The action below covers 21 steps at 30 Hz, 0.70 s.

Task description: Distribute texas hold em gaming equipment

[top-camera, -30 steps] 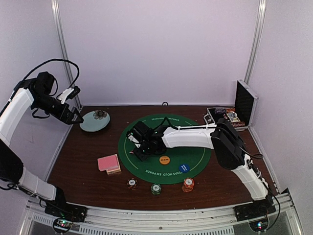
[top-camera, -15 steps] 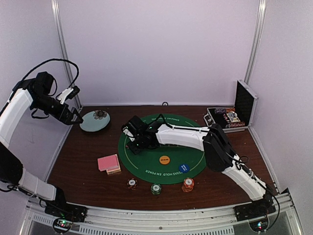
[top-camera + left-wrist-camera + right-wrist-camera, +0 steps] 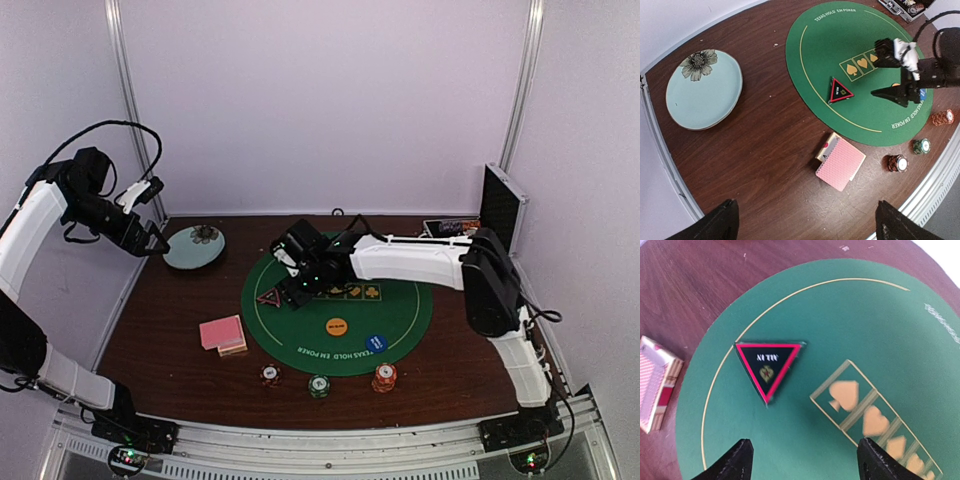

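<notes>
Poker gear lies on and around the green mat (image 3: 405,300). From above, we see the triangle (image 3: 268,296) flat on the mat's left part, just inside its gold ring. The orange disc (image 3: 337,326) sits near the mat's middle and the blue disc (image 3: 376,343) toward its near edge. The cards (image 3: 222,334) are stacked just off the mat's near-left edge. Red chips (image 3: 270,374), green chips (image 3: 319,385) and orange chips (image 3: 384,377) line up on the table (image 3: 450,375) past the mat's near edge. The right claw (image 3: 296,284) hangs over the mat just right of the triangle. The left claw (image 3: 152,240) is raised well off the mat's far-left side, by the plate (image 3: 185,258). The case (image 3: 500,205) stands open beyond the mat's far-right edge.

From the left wrist, we look down between the left claw's fingers (image 3: 717,225), spread wide with nothing in them. The triangle (image 3: 840,91) rests alone on the mat (image 3: 825,50). The right claw is apart from it, over the mat's printed suit boxes. The cards (image 3: 840,162) lie clear of the mat's rim.

From the right wrist, the right claw's fingers (image 3: 737,460) stand wide apart and empty. The triangle (image 3: 767,365) lies free on the mat (image 3: 840,310) beyond them. The cards (image 3: 655,382) show just outside the mat's edge.
</notes>
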Motion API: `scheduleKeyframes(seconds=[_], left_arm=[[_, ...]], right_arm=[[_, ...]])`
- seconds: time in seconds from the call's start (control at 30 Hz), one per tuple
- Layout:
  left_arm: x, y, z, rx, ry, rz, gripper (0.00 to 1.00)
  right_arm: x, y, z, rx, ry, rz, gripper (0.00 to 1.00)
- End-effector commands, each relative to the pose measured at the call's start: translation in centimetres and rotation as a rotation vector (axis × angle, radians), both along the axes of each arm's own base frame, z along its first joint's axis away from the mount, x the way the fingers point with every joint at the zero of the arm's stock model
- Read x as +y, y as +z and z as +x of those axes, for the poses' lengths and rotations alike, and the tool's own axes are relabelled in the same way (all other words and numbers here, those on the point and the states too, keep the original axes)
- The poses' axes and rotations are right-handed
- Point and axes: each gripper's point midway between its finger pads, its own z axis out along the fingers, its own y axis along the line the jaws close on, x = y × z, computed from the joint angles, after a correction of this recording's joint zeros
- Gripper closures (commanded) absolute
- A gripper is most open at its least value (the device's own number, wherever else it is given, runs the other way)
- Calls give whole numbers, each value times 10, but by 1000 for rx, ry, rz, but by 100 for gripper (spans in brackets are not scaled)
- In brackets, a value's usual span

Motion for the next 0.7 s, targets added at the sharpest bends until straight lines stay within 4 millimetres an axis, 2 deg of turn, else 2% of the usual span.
scheduleKeyframes(seconds=[0.0,0.1,0.27,0.47,0.67], left_arm=[[-3,13,-4,-41,-23,-8,2],[-3,12,-5,-35,-27,-11,2],[-5,13,-5,-36,-33,-21,2],[-8,18,-4,-41,-41,-42,2],[-9,19,-3,-41,-39,-52,2]], right_arm=[[-43,41,-10,-45,-119,27,25],[-70,26,-29,-10,-161,-10,25],[-97,7,-60,22,-173,-96,25],[-109,-17,-79,71,-190,-127,27],[-107,-35,-78,90,-216,-132,36]])
